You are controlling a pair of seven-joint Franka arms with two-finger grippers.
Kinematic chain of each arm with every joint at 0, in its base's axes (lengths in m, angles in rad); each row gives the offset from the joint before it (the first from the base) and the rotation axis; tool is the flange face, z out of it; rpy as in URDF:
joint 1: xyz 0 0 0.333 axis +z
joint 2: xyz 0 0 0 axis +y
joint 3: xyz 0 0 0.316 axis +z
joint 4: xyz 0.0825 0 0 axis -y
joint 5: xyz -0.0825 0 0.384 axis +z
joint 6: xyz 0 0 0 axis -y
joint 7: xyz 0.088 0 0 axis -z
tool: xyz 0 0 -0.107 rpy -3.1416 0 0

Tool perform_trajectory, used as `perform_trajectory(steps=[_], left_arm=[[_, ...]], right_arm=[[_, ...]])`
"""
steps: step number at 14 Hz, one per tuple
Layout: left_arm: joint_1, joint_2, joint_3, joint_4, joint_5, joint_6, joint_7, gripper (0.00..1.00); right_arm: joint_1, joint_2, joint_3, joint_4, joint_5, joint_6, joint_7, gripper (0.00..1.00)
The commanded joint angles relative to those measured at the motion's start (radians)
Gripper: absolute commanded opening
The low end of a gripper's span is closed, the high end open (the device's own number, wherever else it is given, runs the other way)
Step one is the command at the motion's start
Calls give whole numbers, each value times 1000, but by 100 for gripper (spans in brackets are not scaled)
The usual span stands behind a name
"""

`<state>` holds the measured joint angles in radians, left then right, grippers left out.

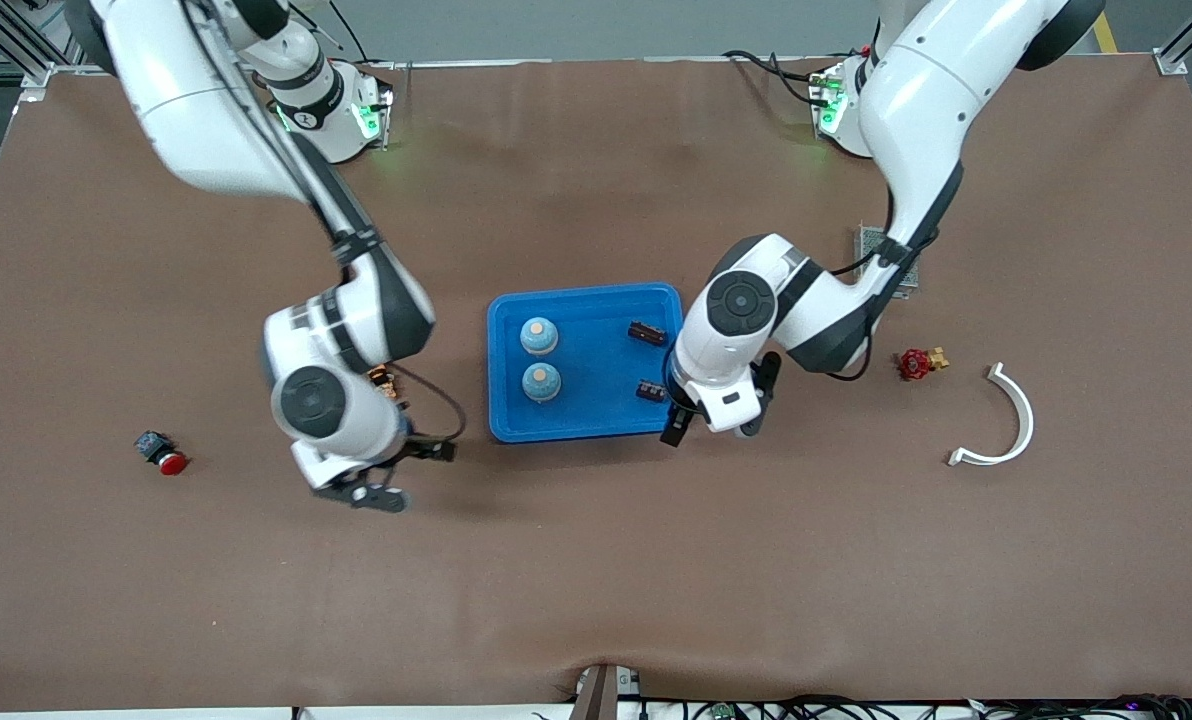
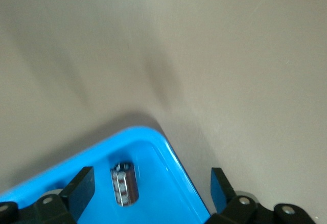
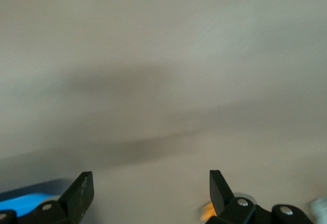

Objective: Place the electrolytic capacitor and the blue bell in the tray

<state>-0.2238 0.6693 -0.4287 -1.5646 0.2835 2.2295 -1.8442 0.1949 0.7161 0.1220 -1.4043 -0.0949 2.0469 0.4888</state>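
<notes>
Bright blue rectangular plastic tray (image 1: 586,300) holds bells and capacitors; left end effector (image 1: 678,425) and right end effector (image 1: 376,495), both spread and empty, hover beside it; task looks complete, retreat next.

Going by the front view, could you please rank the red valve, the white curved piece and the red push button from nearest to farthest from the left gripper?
From the left gripper, over the tray's corner:
1. Red valve, toward the left arm's end of the table.
2. White curved piece, further toward that end.
3. Red push button, toward the right arm's end.

Parts in the tray (image 1: 596,300)
Two bells (image 1: 540,358) at its nine o'clock side, two capacitors (image 1: 648,361) at three o'clock.
</notes>
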Motion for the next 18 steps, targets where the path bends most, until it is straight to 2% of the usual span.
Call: perform_trajectory(steps=[1,4,7,9,11,13,15,18], left_arm=[[21,-68,1,-8,16,-102,147,100],[86,-158,1,-8,14,-256,416,100],[158,-227,-1,-9,14,-352,650,100],[198,-267,-2,-6,5,-410,790,100],[237,-292,-4,-6,0,-453,905,100],[264,-315,-2,-5,0,-459,965,100],[291,-336,-1,-2,0,-459,1054,100],[333,-384,-1,21,-1,-510,1138,100]], right_arm=[[-106,6,24,21,-57,-8,-145,100],[-208,5,24,22,-75,-8,-277,100],[-294,-52,24,16,-69,-28,-454,100],[-333,-111,22,19,-59,-130,-528,100],[-327,-182,-11,21,-46,-221,-538,100],[-318,-257,-48,21,25,-312,-538,100],[-283,-328,-114,22,90,-394,-541,100],[-273,-430,-130,22,95,-497,-570,100]])
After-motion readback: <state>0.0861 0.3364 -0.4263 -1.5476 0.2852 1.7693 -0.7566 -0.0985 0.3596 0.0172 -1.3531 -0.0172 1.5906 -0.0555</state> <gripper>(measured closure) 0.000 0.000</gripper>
